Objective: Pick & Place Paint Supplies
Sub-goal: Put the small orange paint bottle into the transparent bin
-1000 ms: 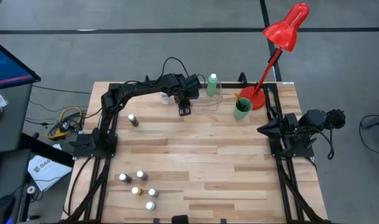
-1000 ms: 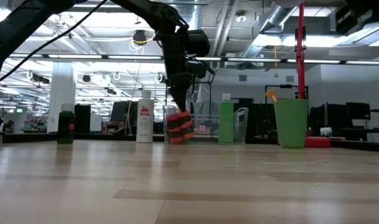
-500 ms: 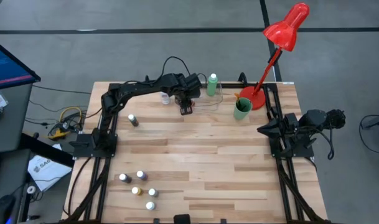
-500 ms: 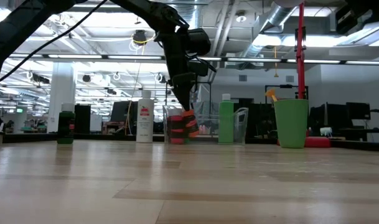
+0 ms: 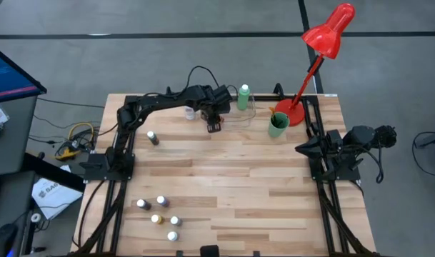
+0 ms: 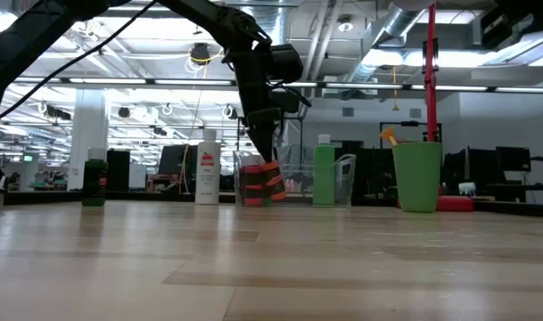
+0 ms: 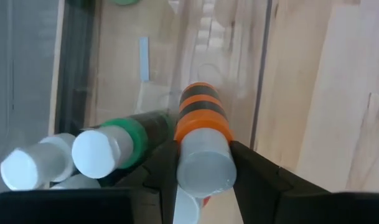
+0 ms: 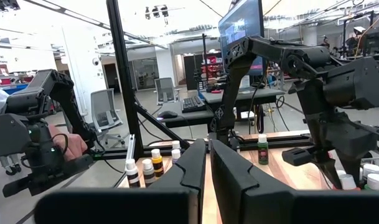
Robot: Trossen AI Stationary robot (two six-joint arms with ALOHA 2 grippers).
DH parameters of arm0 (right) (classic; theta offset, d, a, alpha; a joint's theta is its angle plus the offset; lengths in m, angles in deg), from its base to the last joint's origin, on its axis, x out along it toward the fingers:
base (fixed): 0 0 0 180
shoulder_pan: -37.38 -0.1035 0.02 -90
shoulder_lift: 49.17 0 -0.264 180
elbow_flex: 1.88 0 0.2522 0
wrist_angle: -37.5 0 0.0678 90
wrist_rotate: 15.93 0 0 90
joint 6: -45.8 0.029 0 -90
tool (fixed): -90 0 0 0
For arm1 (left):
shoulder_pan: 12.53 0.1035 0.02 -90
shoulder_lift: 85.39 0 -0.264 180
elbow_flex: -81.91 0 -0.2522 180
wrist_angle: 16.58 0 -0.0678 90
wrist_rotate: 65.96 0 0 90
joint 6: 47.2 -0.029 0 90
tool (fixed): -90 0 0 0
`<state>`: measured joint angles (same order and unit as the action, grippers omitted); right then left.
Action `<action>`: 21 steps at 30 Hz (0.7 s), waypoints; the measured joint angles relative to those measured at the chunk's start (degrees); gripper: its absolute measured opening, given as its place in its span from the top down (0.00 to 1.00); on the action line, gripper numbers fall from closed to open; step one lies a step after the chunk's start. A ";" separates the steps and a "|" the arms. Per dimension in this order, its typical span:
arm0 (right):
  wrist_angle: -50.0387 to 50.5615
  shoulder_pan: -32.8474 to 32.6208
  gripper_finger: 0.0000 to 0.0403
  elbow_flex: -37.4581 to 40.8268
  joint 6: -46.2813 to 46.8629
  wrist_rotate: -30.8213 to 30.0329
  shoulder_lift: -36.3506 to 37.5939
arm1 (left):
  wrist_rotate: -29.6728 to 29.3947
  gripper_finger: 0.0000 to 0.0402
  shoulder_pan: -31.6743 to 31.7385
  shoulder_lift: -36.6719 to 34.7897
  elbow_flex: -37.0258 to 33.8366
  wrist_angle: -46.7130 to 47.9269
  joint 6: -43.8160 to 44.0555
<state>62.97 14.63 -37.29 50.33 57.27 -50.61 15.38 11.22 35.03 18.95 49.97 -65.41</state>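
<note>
My left gripper (image 5: 214, 126) reaches to the table's far edge and is shut on a tiny orange-and-black bottle (image 6: 270, 184) at the left end of the clear plastic tray (image 5: 236, 118). In the left wrist view a green white-capped bottle (image 7: 111, 148) and a white one (image 7: 31, 168) lie in the tray beside it. A tall green bottle (image 5: 243, 98) stands at the tray's far side and a tall white bottle (image 5: 189, 112) left of it. One small bottle (image 5: 153, 138) stands alone, and several stand in a group (image 5: 161, 211) near the front left. My right gripper (image 8: 208, 167) is shut, parked at the right edge. My left gripper pinches the orange-and-black bottle between its two fingers at the upper body just below the white cap (image 7: 205, 169). The fingers (image 7: 246, 168) come from above, pointing down, along the bottle. The bottle hangs nearly upright, cap up; whether its base touches the tray floor, I cannot tell.
A green cup (image 5: 277, 126) stands right of the tray, and a red desk lamp (image 5: 294, 113) has its base at the far right corner. The wooden table's middle (image 5: 231, 178) is bare board. A monitor and cables lie off the left side.
My left gripper has shifted slightly toward the table's right, over the tray's end. The orange-and-black bottle in it has tilted slightly more, its base to the right. The grip has stayed shut.
</note>
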 joint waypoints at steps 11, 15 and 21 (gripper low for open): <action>0.00 -0.01 0.95 0.00 -0.01 0.00 0.01 | -0.01 0.71 0.07 0.00 0.01 1.11 -2.96; 0.00 -0.01 0.95 0.00 0.00 0.00 0.01 | -0.01 0.71 0.07 0.00 0.01 0.85 -3.02; 0.00 -0.01 0.95 0.00 0.00 0.00 -0.01 | -0.03 0.69 -0.33 0.00 0.01 0.72 -6.66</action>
<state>62.97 14.62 -37.29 50.33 57.27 -50.62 15.35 10.89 35.03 18.96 50.69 -72.08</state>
